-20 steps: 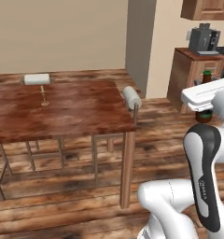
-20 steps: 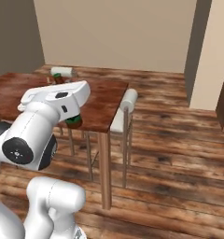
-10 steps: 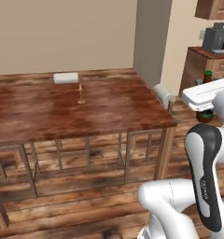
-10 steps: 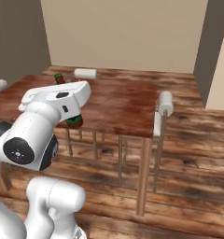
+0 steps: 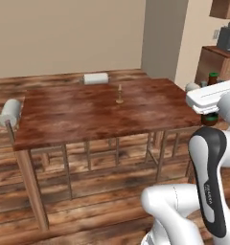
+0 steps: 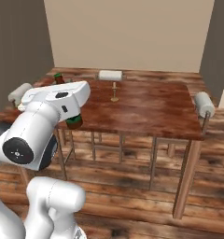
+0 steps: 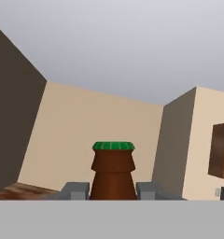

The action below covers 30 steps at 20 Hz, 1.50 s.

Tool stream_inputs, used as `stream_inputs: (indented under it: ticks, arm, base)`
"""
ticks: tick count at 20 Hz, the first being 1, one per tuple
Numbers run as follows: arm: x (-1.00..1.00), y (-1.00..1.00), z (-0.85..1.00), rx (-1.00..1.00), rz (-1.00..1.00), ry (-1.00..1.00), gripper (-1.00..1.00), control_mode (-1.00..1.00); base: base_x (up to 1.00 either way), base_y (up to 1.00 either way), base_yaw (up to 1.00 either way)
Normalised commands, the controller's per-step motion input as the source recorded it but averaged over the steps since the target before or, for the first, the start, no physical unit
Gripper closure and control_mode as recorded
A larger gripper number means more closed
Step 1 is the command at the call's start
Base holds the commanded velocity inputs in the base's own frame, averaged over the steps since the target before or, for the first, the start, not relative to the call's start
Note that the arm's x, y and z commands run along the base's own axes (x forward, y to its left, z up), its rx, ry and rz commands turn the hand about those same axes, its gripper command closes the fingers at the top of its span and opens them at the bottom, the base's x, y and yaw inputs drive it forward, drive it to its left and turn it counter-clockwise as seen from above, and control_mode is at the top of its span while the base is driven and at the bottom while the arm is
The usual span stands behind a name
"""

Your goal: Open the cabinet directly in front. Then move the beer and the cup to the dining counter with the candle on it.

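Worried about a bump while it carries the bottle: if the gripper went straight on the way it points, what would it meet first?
Probably nothing near: beyond the beer held in the gripper, the hand view shows open room up to a far beige wall; depth is unclear.

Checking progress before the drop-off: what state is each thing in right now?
beer: upright, clamped between the claw's fingers, off the table.
claw: shut on the beer.
candle: upright on the dining counter, unlit as far as I can tell.
dining counter: carries the candle.
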Motion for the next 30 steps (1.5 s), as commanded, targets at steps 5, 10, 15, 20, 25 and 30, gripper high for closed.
stream_inputs:
  ticks: [5,10,15,20,25,30]
  arm:
    - [0.00,0.00,0.00,0.00,0.00,0.00,1.00,1.00]
    - [0.00,0.00,0.00,0.00,0.00,0.00,1.00,1.00]
    - [0.00,0.00,0.00,0.00,0.00,0.00,1.00,1.00]
    - [0.00,0.00,0.00,0.00,0.00,0.00,1.00,1.00]
    - [0.00,0.00,0.00,0.00,0.00,0.00,1.00,1.00]
    - [0.00,0.00,0.00,0.00,0.00,0.00,1.00,1.00]
  base:
    - [0.13,1.00,-0.18]
    - [0.22,0.68,-0.15]
    - [0.43,0.18,-0.06]
    - [0.69,0.14,-0.01]
    - [0.66,0.40,0.00]
    - [0.33,0.28,0.00]
